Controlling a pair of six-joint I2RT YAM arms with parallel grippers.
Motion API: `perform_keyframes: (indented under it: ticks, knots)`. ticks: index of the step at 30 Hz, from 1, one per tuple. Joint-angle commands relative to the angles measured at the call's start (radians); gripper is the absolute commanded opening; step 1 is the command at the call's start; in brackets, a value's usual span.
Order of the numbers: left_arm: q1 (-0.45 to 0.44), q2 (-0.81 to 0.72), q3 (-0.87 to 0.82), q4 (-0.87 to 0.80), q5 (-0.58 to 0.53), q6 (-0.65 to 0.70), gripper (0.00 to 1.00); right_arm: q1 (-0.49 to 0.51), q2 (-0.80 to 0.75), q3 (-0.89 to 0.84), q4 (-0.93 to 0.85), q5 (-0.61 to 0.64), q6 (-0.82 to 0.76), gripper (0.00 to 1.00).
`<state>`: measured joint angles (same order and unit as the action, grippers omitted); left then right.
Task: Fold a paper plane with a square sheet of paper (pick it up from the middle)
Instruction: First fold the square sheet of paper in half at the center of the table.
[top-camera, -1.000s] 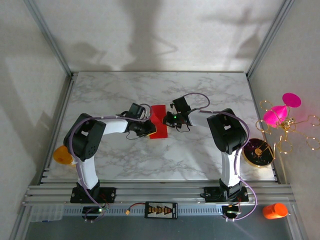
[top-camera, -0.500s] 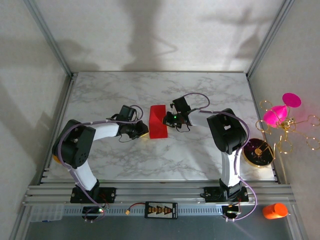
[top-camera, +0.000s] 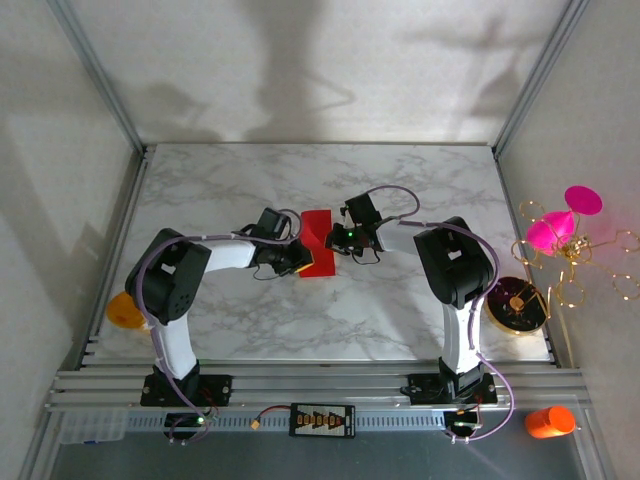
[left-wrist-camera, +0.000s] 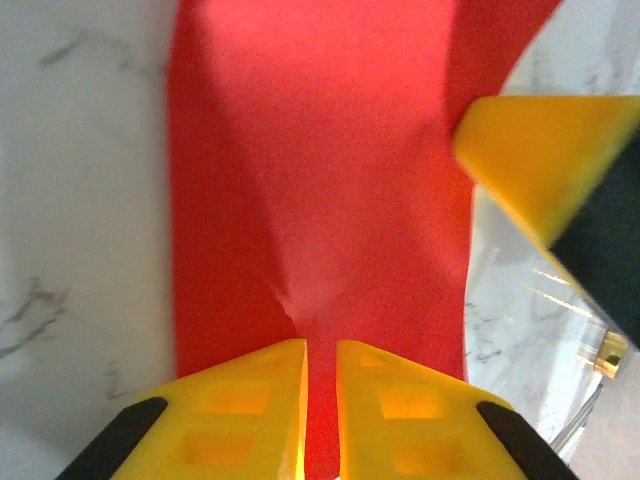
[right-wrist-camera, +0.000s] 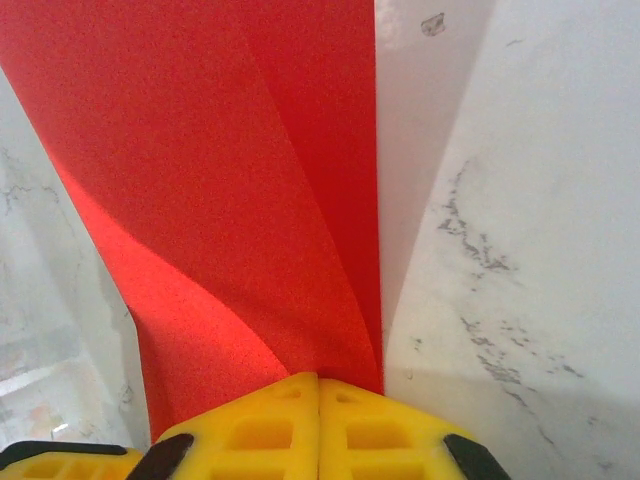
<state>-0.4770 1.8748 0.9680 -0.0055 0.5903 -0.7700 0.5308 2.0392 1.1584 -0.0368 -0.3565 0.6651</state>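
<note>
The left gripper (left-wrist-camera: 321, 352) is slightly open over one edge of the square sheet of paper (left-wrist-camera: 330, 170), while the right gripper (right-wrist-camera: 318, 382) is clenched tight on the opposite edge, the creased red sheet spanning between them over the middle of the marble tabletop (top-camera: 420, 310).

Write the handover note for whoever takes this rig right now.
Grips: left pincer slightly open over the red paper at its left side; right pincer shut on its right side.
Place: the paper is at the middle of the marble table, bowed between the two.
Done: lengthwise folds, layers overlapping.
Left: no pointed nose or centre ridge yet; finish the plane.
</note>
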Motion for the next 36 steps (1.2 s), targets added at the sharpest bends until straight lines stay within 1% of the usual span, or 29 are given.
perform_keyframes:
  ticks: [1,4,6,8,10,13,16,19,22,26,30,36]
  knots:
    - [-0.008,-0.006,-0.038,-0.088,-0.007,0.051,0.16,-0.006,0.159,-0.091,-0.221,0.227,-0.024,0.07]
    - [-0.009,-0.013,-0.064,-0.224,-0.044,0.134,0.16,-0.005,0.157,-0.091,-0.225,0.234,-0.025,0.07]
    - [-0.007,-0.032,-0.087,-0.322,-0.104,0.197,0.16,-0.005,0.158,-0.091,-0.231,0.241,-0.029,0.07]
    - [-0.005,-0.061,-0.104,-0.368,-0.127,0.224,0.16,-0.006,0.160,-0.089,-0.232,0.246,-0.033,0.07]
    - [-0.003,-0.096,-0.103,-0.380,-0.114,0.232,0.16,-0.005,0.161,-0.091,-0.235,0.247,-0.035,0.07]
    - [0.000,-0.146,-0.057,-0.351,-0.079,0.222,0.16,-0.005,0.161,-0.095,-0.239,0.252,-0.043,0.07]
    - [0.016,-0.165,0.009,-0.264,-0.032,0.178,0.16,-0.006,0.161,-0.095,-0.244,0.258,-0.059,0.07]
    - [0.040,-0.129,0.069,-0.153,-0.023,0.117,0.16,-0.006,0.159,-0.091,-0.247,0.260,-0.067,0.07]
    - [0.052,-0.039,0.148,-0.084,-0.030,0.077,0.15,-0.005,0.160,-0.084,-0.247,0.258,-0.068,0.07]
    - [0.054,0.076,0.259,-0.072,-0.054,0.068,0.14,-0.006,0.162,-0.083,-0.252,0.251,-0.064,0.07]
    - [0.054,0.153,0.325,-0.090,-0.038,0.088,0.14,-0.006,0.164,-0.081,-0.255,0.245,-0.061,0.07]
    - [0.078,0.201,0.331,-0.091,-0.044,0.109,0.14,-0.005,0.166,-0.086,-0.260,0.250,-0.064,0.07]
